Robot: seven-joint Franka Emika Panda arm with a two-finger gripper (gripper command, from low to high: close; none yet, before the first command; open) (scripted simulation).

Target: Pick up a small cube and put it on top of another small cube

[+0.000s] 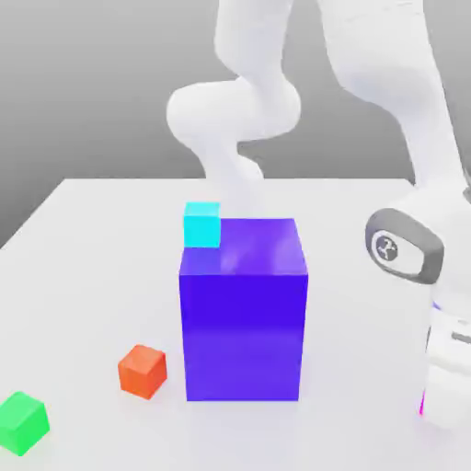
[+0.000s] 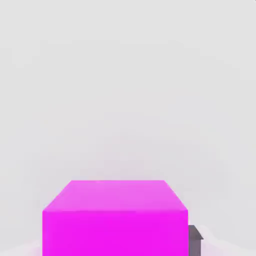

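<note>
Exterior view: your arm comes down along the right side of the frame, and the claw (image 1: 432,405) sits at the lower right, low over the white bench (image 1: 92,276), its tips hidden behind the white hand. Just a sliver of the magenta cube (image 1: 423,405) peeks out at the hand's left edge. In the hand view you see that magenta cube (image 2: 115,220) close up, low in the frame, with a dark fingertip (image 2: 195,240) right against its side. The claw looks drawn in on the cube, though you cannot see from these frames whether it truly pinches it.

The large blue block (image 1: 244,308) stands mid-frame, well apart from the claw, with open bench between them. A cyan cube (image 1: 202,224) appears at the block's upper-left corner; you cannot tell whether it rests on the block or behind it. An orange cube (image 1: 143,371) lies lower left of the block, and a green cube (image 1: 22,422) near the bottom-left corner. The bench's far edge runs across the upper middle.
</note>
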